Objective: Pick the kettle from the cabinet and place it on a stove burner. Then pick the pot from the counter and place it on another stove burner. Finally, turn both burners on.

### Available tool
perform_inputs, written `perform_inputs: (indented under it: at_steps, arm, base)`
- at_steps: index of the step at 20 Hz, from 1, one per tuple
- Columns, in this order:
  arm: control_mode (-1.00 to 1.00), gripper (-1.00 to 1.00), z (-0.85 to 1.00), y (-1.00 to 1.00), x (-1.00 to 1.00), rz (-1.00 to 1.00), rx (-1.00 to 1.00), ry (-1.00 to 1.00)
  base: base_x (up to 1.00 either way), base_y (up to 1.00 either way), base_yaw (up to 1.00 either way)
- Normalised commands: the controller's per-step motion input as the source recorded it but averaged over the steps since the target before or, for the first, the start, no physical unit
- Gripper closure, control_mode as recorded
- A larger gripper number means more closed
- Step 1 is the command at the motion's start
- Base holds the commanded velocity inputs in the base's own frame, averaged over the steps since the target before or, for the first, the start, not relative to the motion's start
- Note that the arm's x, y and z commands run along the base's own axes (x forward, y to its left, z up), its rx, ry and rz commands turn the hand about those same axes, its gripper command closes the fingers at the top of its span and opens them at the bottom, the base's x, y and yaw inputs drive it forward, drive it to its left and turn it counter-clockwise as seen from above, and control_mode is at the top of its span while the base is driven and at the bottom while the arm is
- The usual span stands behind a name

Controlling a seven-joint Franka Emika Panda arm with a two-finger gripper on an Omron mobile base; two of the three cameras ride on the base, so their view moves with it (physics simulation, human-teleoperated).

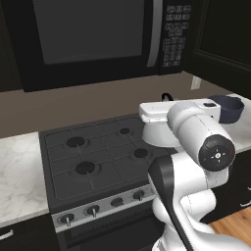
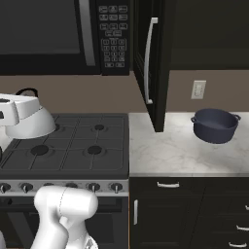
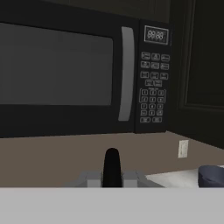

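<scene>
Over the stove burners (image 2: 94, 150), at nine o'clock of the pot (image 2: 215, 125), my gripper (image 3: 112, 168) is clenched on the kettle (image 2: 30, 122); next I lower it onto a burner.

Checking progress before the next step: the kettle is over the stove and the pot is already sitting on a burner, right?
Not quite. The kettle is over the stove, but the pot sits on the counter to the stove's right, not on a burner. The right base view shows it.
</scene>
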Motion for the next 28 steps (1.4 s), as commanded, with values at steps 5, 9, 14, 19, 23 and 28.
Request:
perform_inputs:
  at_steps: [5, 9, 14, 19, 23, 28]
  arm:
    - [1.0, 1.0, 0.0, 0.0, 0.0, 0.0, 0.0, 0.0]
    - [1.0, 1.0, 0.0, 0.0, 0.0, 0.0, 0.0, 0.0]
    - [-1.0, 1.0, 0.0, 0.0, 0.07, 0.0, 0.0, 0.0]
    - [-1.0, 1.0, 0.0, 0.0, 0.3, 0.0, 0.0, 0.0]
    - [-1.0, 1.0, 0.0, 0.0, 0.4, 0.0, 0.0, 0.0]
    - [-1.0, 1.0, -0.01, 0.0, 0.28, 0.0, 0.0, 0.0]
  base:
    - [0.34, 0.03, 0.0]
    - [0.33, 0.03, 0.0]
    - [0.04, 0.0, 0.0]
    - [0.0, 0.0, 0.0]
    - [0.0, 0.0, 0.0]
    - [0.0, 0.0, 0.0]
